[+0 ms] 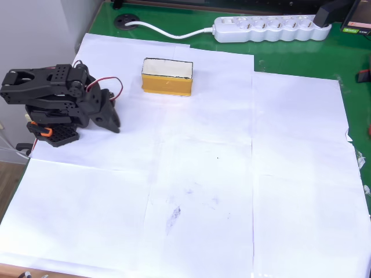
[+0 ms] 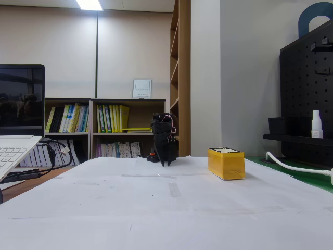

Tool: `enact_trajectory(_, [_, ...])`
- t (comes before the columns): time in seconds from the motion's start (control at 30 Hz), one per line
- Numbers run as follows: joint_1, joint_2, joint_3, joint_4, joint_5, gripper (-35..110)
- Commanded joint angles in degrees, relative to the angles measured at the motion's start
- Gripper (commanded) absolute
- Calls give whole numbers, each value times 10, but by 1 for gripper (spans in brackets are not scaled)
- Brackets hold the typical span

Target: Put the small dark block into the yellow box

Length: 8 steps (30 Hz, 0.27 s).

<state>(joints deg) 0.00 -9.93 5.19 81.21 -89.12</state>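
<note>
White paper sheets point(image 1: 232, 174) cover most of the green table point(image 1: 278, 52), and the black arm point(image 1: 52, 101) sits folded at the far left of the overhead view, its gripper point(image 1: 113, 123) pointing down at the paper just right of its base. The fingers look drawn together with nothing between them, though from above I cannot tell for certain whether they are fully clenched; in the fixed view the gripper point(image 2: 167, 156) hangs low over the paper and shows no clear gap either.

The yellow box point(image 1: 167, 76) stands to the right of the arm and a little farther back, cream top up, apart from the gripper. In the fixed view the yellow box point(image 2: 226, 163) stands right of the arm. A white power strip point(image 1: 269, 29) lies along the far edge on the green surface.

The small dark block cannot be made out on the paper in either view; only faint smudges mark the near middle. It may already be in the box, but the cream top looks closed or flat from here, so I cannot say.

If the block is yet to be picked, the step in hand is locating it. Good practice would be to unfold the arm high, open the fingers wide before descending, and come straight down on so flat a piece.
</note>
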Motion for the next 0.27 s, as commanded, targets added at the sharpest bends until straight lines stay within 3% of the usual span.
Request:
enact_trajectory(0.0, [-7,-7,8,47,-8,0])
enact_trajectory(0.23, [-6,-9,8,51,-4,0])
